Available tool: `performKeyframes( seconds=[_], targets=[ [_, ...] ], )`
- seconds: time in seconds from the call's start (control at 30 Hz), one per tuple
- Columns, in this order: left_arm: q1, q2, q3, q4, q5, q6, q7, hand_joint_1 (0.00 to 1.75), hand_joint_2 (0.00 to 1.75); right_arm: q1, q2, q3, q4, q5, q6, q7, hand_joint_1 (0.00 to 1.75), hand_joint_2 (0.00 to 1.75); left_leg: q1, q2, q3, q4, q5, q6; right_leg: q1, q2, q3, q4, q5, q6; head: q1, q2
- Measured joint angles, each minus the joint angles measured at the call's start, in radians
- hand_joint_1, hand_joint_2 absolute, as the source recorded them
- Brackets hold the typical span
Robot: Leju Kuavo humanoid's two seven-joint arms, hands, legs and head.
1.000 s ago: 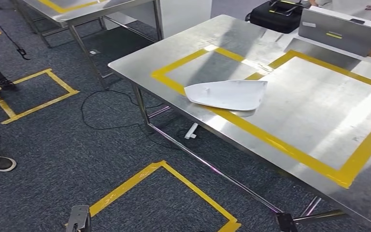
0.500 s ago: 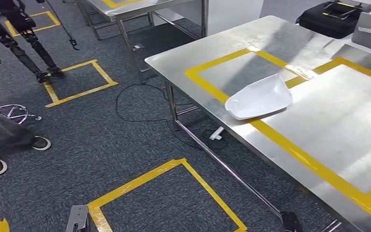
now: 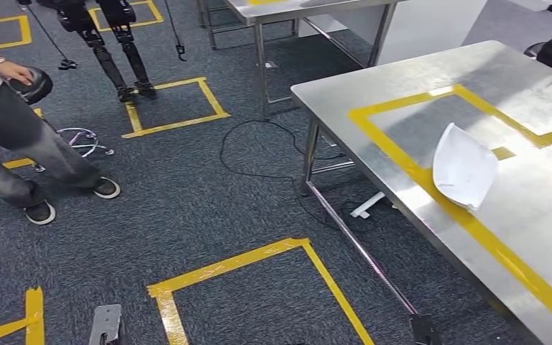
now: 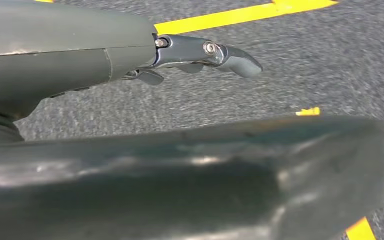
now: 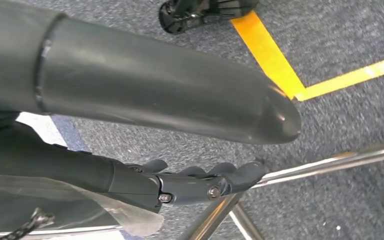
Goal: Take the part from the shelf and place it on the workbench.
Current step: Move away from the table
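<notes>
One white part (image 3: 464, 171) on one table (image 3: 402, 86), at 3 o'clock — nearer 12 before; camera turned. Left hand (image 4: 200, 55) and right hand (image 5: 200, 182) empty, fingers loosely extended.

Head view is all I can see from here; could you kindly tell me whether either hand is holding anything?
Observer: The left hand holds nothing; it hangs over the grey carpet.
Operator: Thank you. And the right one?
Observer: The right hand also holds nothing, and its fingers are only loosely bent.
Operator: Is it close to the table?
Observer: In the right wrist view, a steel table bar shows just past its fingertips.
</notes>
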Motion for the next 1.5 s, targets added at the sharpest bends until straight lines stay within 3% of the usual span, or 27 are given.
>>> performKeyframes(
  seconds=[0.07,0.13,0.17,0.2,0.27,0.33,0.4,0.47,0.5,0.57,0.6,0.67,0.7,0.77,0.83,0.9,0.97,1.0,1.03,1.07,1.13,1.2,1.27,1.33,1.4,1.47,1.5],
  targets=[
    [0.002,0.001,0.002,0.0,-0.003,-0.014,0.001,0.0,0.0,0.001,0.0,0.0,0.0,0.001,0.0,-0.001,0.0,0.0,0.003,-0.029,-0.001,0.008,-0.003,-0.005,-0.006,0.018,0.037,-0.106,0.076,0.004,0.0,0.0],
    [0.002,0.002,0.002,0.0,-0.009,-0.022,0.003,0.0,0.0,0.001,0.0,0.0,0.0,0.003,0.001,0.0,0.0,0.0,0.005,-0.055,-0.01,0.024,-0.01,-0.016,-0.014,0.066,0.088,-0.219,0.118,0.006,0.001,0.0],
    [0.003,0.003,0.002,0.0,-0.011,-0.024,0.004,0.0,0.0,0.001,0.0,0.001,0.001,0.006,0.001,0.002,0.0,0.0,0.006,-0.067,-0.016,0.032,-0.012,-0.022,-0.015,0.083,0.103,-0.248,0.122,0.004,0.001,0.0],
    [0.004,0.004,0.002,0.001,-0.013,-0.025,0.005,0.0,0.0,0.001,0.0,0.001,0.001,0.009,0.001,0.004,0.0,0.0,0.007,-0.077,-0.022,0.036,-0.011,-0.027,-0.014,0.086,0.108,-0.252,0.118,-0.001,0.001,0.0],
    [0.011,0.007,0.002,0.002,-0.014,-0.027,0.006,0.0,0.0,0.0,0.0,0.002,0.001,0.016,0.0,0.009,0.0,0.0,0.012,-0.089,-0.029,0.039,-0.01,-0.037,-0.011,0.064,0.112,-0.255,0.121,-0.013,0.001,0.0],
    [0.014,0.009,0.002,0.004,-0.017,-0.028,0.006,0.0,0.0,0.002,0.0,0.002,0.0,0.02,-0.001,0.01,0.0,0.0,0.011,-0.046,-0.049,0.082,-0.038,-0.047,-0.011,0.038,0.117,-0.261,0.123,-0.024,-0.004,0.0],
    [0.01,0.009,0.002,0.004,-0.024,-0.031,0.005,0.0,0.0,0.005,0.0,0.002,0.0,0.021,-0.001,0.012,0.0,0.0,0.013,0.011,-0.103,0.2,-0.1,-0.056,-0.007,0.005,0.121,-0.263,0.121,-0.031,-0.01,0.0],
    [0.007,0.009,0.002,0.005,-0.029,-0.032,0.003,0.0,0.0,0.007,0.0,0.002,0.0,0.021,0.003,0.014,0.0,0.0,0.02,0.028,-0.153,0.308,-0.14,-0.061,-0.004,-0.03,0.123,-0.263,0.118,-0.033,-0.01,0.0],
    [0.008,0.009,0.002,0.005,-0.031,-0.032,0.002,0.0,0.0,0.006,-0.001,0.002,0.0,0.021,0.006,0.015,0.0,0.0,0.022,0.03,-0.155,0.315,-0.132,-0.061,-0.003,-0.045,0.124,-0.263,0.116,-0.033,-0.01,0.0],
    [0.009,0.009,0.002,0.005,-0.031,-0.032,0.0,0.0,0.0,0.005,-0.001,0.002,0.0,0.021,0.015,0.016,0.0,0.0,0.022,0.046,-0.102,0.217,-0.07,-0.057,-0.002,-0.07,0.13,-0.263,0.112,-0.031,-0.01,0.0],
    [0.008,0.01,0.002,0.005,-0.031,-0.031,-0.001,0.0,0.0,0.004,-0.001,0.002,0.0,0.021,0.018,0.017,0.0,0.0,0.017,0.074,-0.065,0.148,-0.043,-0.052,-0.001,-0.081,0.133,-0.263,0.109,-0.029,-0.01,0.0],
    [0.004,0.011,0.002,0.005,-0.032,-0.03,-0.003,0.0,0.0,0.003,-0.001,0.003,0.0,0.022,0.022,0.018,0.0,0.0,0.002,0.12,-0.02,0.054,-0.018,-0.042,0.002,-0.101,0.138,-0.263,0.104,-0.022,-0.01,0.0],
    [0.003,0.012,0.002,0.005,-0.032,-0.03,-0.004,0.0,0.0,0.003,-0.001,0.004,0.0,0.024,0.023,0.019,0.0,0.0,-0.004,0.13,-0.016,0.042,-0.022,-0.038,0.002,-0.112,0.139,-0.264,0.102,-0.017,-0.01,0.0],
    [0.006,0.016,0.002,0.005,-0.031,-0.028,-0.005,0.0,0.0,0.001,0.0,0.008,0.0,0.032,0.025,0.023,0.0,0.0,-0.007,0.108,-0.015,0.031,-0.018,-0.027,0.0,-0.129,0.144,-0.267,0.097,-0.005,-0.011,0.0],
    [0.008,0.019,0.003,0.006,-0.032,-0.025,-0.004,0.0,0.0,0.0,0.001,0.014,0.0,0.045,0.026,0.026,0.0,0.0,-0.002,0.084,-0.007,0.016,-0.011,-0.012,-0.003,-0.088,0.134,-0.237,0.071,0.002,-0.009,0.0],
    [0.005,0.02,0.003,0.006,-0.035,-0.022,0.004,0.0,0.0,0.004,0.001,0.023,0.0,0.061,0.025,0.031,0.0,0.0,0.002,0.057,-0.003,0.01,-0.007,-0.002,-0.003,-0.023,0.081,-0.125,0.015,0.002,-0.003,0.0],
    [0.008,0.02,0.003,0.007,-0.042,-0.022,0.021,0.0,0.0,0.013,0.001,0.036,0.001,0.085,0.023,0.039,0.0,0.0,0.002,0.026,-0.002,0.011,-0.008,0.001,-0.001,-0.002,0.014,-0.006,-0.021,0.002,0.0,0.0],
    [0.012,0.021,0.003,0.008,-0.045,-0.022,0.027,0.0,0.0,0.018,0.001,0.043,0.001,0.096,0.022,0.041,0.0,0.0,0.001,0.01,-0.001,0.012,-0.008,0.001,0.0,0.0,-0.001,0.01,-0.011,0.002,0.0,0.0],
    [0.017,0.022,0.003,0.009,-0.047,-0.022,0.029,0.0,0.0,0.021,0.0,0.05,0.001,0.104,0.021,0.043,0.0,0.0,0.002,-0.007,0.0,0.013,-0.009,0.001,0.0,0.002,0.003,-0.014,0.018,0.001,0.0,0.0],
    [0.021,0.023,0.003,0.009,-0.048,-0.022,0.028,0.0,0.0,0.024,-0.001,0.055,0.001,0.108,0.021,0.043,0.0,0.0,0.002,-0.023,0.001,0.016,-0.011,-0.001,-0.001,0.01,0.023,-0.072,0.061,0.0,0.0,0.0],
    [0.025,0.025,0.003,0.01,-0.049,-0.022,0.023,0.0,0.0,0.027,-0.003,0.062,0.001,0.111,0.02,0.042,0.0,0.0,0.004,-0.051,-0.002,0.027,-0.017,-0.009,-0.006,0.053,0.077,-0.199,0.118,-0.002,-0.001,0.0],
    [0.028,0.027,0.003,0.01,-0.05,-0.021,0.019,0.0,0.0,0.029,-0.003,0.068,0.001,0.111,0.018,0.043,0.0,0.0,0.006,-0.073,-0.01,0.036,-0.02,-0.018,-0.007,0.082,0.106,-0.252,0.124,-0.006,-0.001,0.0],
    [0.034,0.03,0.003,0.012,-0.055,-0.019,0.018,0.0,0.0,0.03,-0.003,0.072,0.002,0.111,0.016,0.051,0.0,0.0,0.008,-0.092,-0.016,0.038,-0.02,-0.027,-0.007,0.066,0.114,-0.258,0.124,-0.012,0.0,0.0],
    [0.041,0.033,0.003,0.016,-0.06,-0.019,0.018,0.0,0.0,0.033,-0.004,0.074,0.002,0.111,0.013,0.064,0.0,0.0,0.008,-0.061,-0.028,0.066,-0.039,-0.036,-0.009,0.042,0.122,-0.265,0.124,-0.022,-0.006,0.0],
    [0.038,0.033,0.002,0.017,-0.065,-0.019,0.018,0.0,0.0,0.04,-0.005,0.074,0.002,0.111,0.009,0.077,0.0,0.0,0.009,-0.003,-0.073,0.165,-0.091,-0.047,-0.007,0.011,0.13,-0.269,0.121,-0.03,-0.013,0.0],
    [0.034,0.032,-0.001,0.017,-0.068,-0.02,0.016,0.0,0.0,0.046,-0.006,0.074,0.002,0.11,0.005,0.084,0.0,0.0,0.015,0.022,-0.134,0.286,-0.137,-0.055,-0.005,-0.022,0.134,-0.269,0.115,-0.033,-0.015,0.0],
    [0.034,0.031,-0.002,0.017,-0.068,-0.021,0.014,0.0,0.0,0.047,-0.007,0.073,0.001,0.109,0.003,0.085,0.0,0.0,0.019,0.027,-0.146,0.309,-0.135,-0.058,-0.005,-0.038,0.137,-0.269,0.112,-0.033,-0.016,0.0]
  ],
)
